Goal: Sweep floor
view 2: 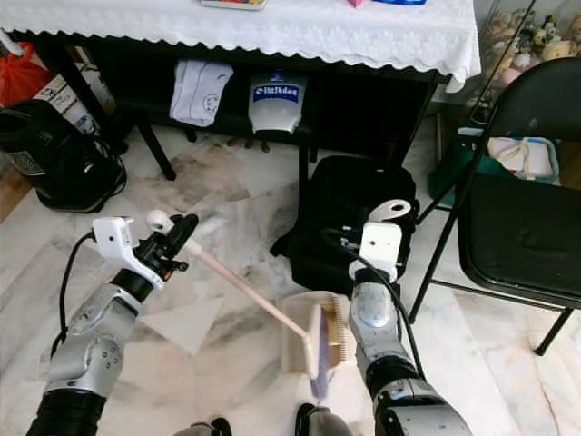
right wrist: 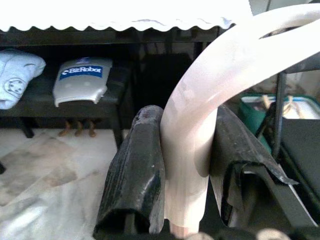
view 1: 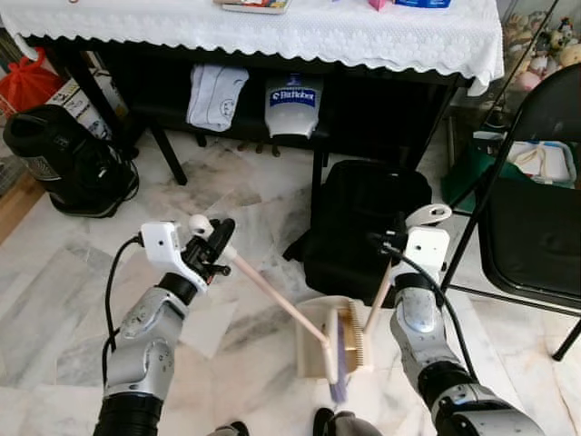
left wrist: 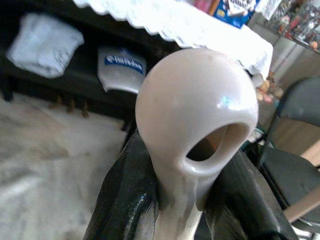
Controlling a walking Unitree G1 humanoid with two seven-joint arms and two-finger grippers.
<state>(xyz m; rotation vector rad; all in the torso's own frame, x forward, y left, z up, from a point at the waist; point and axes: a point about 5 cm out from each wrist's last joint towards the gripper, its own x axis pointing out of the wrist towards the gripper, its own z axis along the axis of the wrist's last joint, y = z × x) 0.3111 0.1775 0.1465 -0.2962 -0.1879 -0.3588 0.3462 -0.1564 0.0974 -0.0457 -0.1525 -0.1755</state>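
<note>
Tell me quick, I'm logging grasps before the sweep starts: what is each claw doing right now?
Left claw: closed on the broom handle, near its looped end.
Right claw: closed on the dustpan handle.

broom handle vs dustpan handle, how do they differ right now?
The long pale broom handle slants across from the left gripper down to the bristles; the short pale dustpan handle rises steeply to the right gripper. The broom's ends in a rounded knob with a hole; the dustpan's curves into a loop. Both are clamped between black fingers.
</note>
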